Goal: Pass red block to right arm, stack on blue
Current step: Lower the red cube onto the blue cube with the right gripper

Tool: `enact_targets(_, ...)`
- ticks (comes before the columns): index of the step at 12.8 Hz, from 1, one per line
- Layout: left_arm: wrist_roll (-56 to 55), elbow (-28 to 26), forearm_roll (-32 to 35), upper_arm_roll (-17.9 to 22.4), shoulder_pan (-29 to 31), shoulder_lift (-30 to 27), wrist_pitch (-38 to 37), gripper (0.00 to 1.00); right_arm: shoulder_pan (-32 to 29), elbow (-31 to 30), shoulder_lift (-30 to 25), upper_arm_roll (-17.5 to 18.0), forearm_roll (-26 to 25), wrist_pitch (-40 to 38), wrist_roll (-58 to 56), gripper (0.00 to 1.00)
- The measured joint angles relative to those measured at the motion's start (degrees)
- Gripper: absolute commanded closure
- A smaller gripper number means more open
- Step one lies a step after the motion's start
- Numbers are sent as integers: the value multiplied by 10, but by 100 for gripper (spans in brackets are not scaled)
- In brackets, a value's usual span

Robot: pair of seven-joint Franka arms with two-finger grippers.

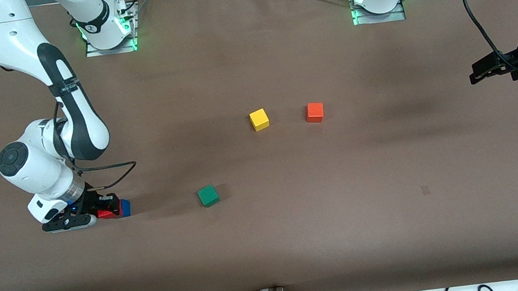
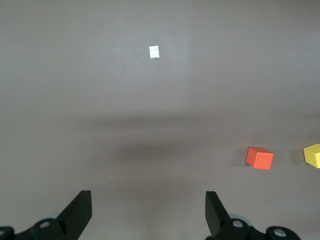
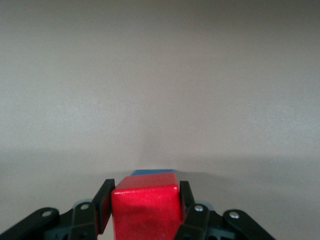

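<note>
On the desk (image 1: 301,221) my right arm (image 1: 75,116) is bent down low toward its own end, and everything about my next move hangs on how the red block (image 3: 145,207) sits against the blue (image 3: 152,172) cube under it. The right gripper (image 3: 145,210) has its jaws closed on the red block, one finger flat on each side face, so the block sits squarely between the jaws and fills the gap. From the right wrist view, only a thin strip of the blue cube's top shows just past the red block's upper edge, which tells me the blue lies directly below the jaws and a shade forward of them. In the front view the red block (image 1: 106,213) and the blue cube (image 1: 124,207) read as touching or very nearly so, with the blue peeking out on the side toward the green cube (image 1: 208,195); I cannot tell whether red already rests fully on it. I judge the grasp done and the placing under way. My left gripper (image 2: 148,212) waits above bare desk at the left arm's end, jaws spread wide and holding nothing, with the orange cube (image 2: 259,157) and yellow cube (image 2: 313,155) well off to one side ahead of them.
</note>
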Motion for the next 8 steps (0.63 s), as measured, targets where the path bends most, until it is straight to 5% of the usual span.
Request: enact_targets(8, 0, 0, 0, 0, -3, 0, 0, 0, -4, 0, 1, 0, 0, 0, 0, 67)
